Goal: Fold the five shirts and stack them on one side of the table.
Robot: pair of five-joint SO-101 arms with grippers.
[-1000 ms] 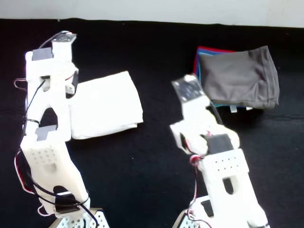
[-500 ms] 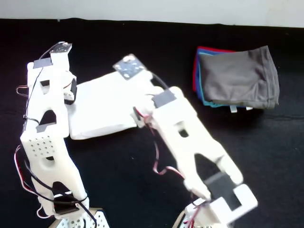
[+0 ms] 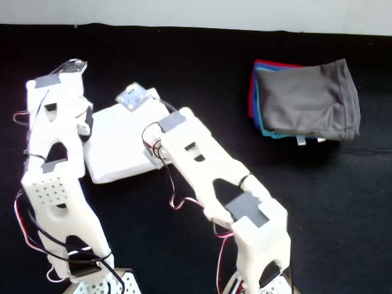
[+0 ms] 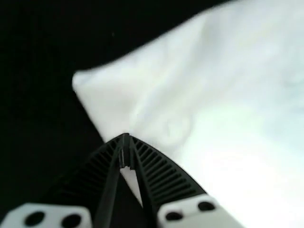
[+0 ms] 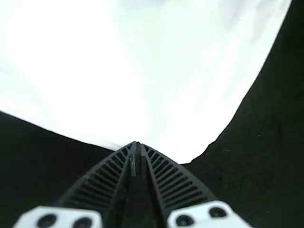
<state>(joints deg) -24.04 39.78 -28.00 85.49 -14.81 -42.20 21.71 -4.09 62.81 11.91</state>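
White shirt point(image 3: 116, 144) partly behind right arm point(image 3: 202, 165)

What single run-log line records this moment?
left gripper: shut, at white shirt edge | right gripper: shut, same shirt | folded stack: gray on top

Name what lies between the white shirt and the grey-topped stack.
In the high view, bare black table up to the stack; an arm overlaps the white shirt.

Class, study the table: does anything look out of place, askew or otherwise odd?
The white shirt lies skewed, well apart from the grey-topped stack instead of on it. In that stack, the lower shirts' coloured edges poke out unevenly along one side, so the pile is not squared up.
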